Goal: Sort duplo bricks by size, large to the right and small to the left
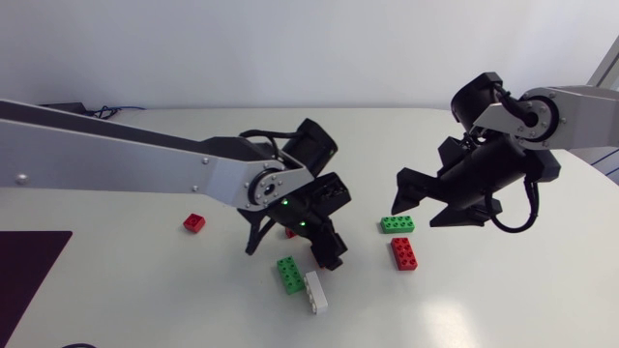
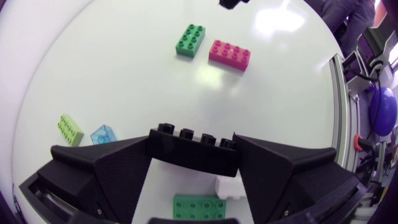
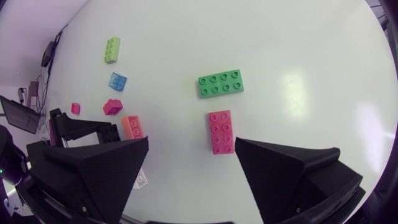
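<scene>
Left hand (image 2: pixel 193 157) clasps a black brick (image 2: pixel 200 154), tilted downward; right hand (image 3: pixel 192 142) hangs released.

The head camera looks obliquely down across the table (image 1: pixel 484 309) and both my arms. My left wrist camera sits low and close, facing across the table past my left gripper (image 2: pixel 194 143) and the black brick (image 2: pixel 199 160) clamped in it. My right wrist camera hangs higher, looking down between the spread fingers of my right gripper (image 3: pixel 191 142). All three views share the green brick (image 1: pixel 397 224) and the red brick (image 1: pixel 404 253).
</scene>
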